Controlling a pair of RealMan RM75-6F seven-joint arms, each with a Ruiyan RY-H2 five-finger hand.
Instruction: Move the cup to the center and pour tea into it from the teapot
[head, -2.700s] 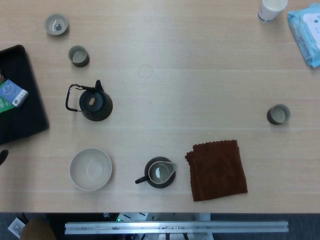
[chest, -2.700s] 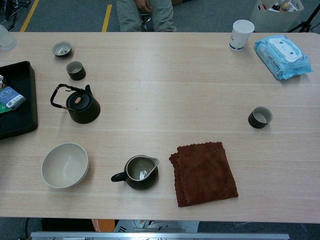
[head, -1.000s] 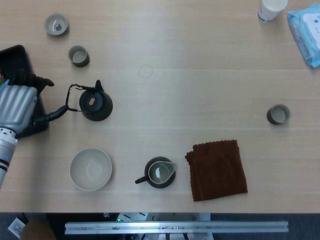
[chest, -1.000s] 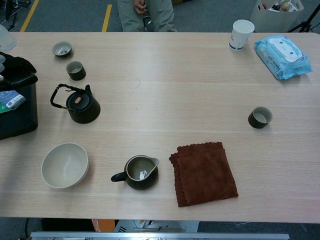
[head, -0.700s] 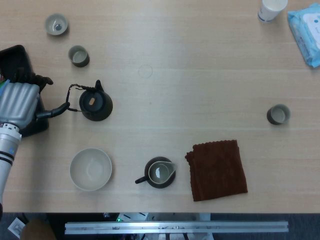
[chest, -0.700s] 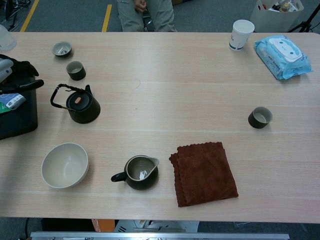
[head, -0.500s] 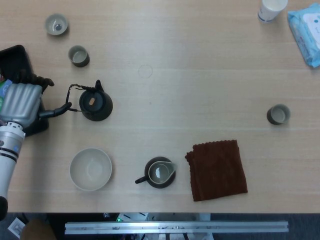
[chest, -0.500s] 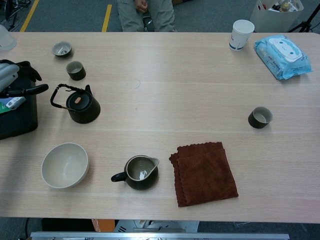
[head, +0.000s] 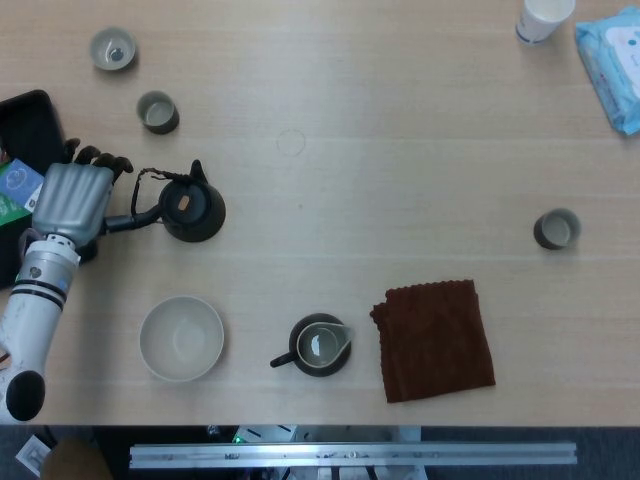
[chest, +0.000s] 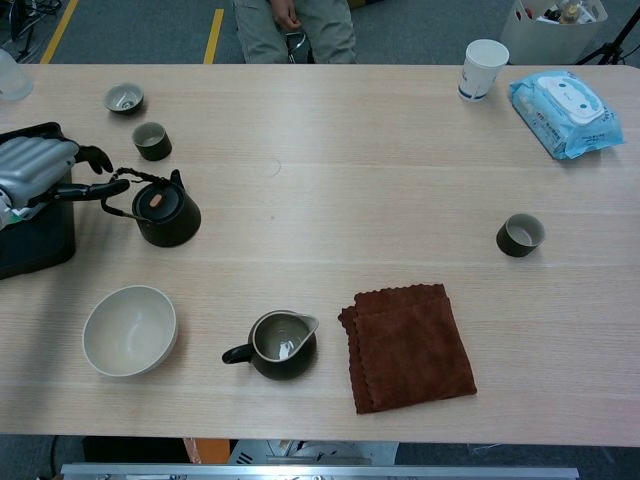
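Left robot hand (head: 75, 198) hovers open beside the teapot (head: 191, 207), gripping nothing; cup (head: 556, 229) unmoved far right, pouring undone.

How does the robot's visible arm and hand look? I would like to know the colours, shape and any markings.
Only the left hand shows. Its back is a ribbed silver-grey shell, and its fingers are black. The wrist is silver-grey; the forearm behind it is a white cylinder with dark rings near the wrist and a black end. No cables are visible.
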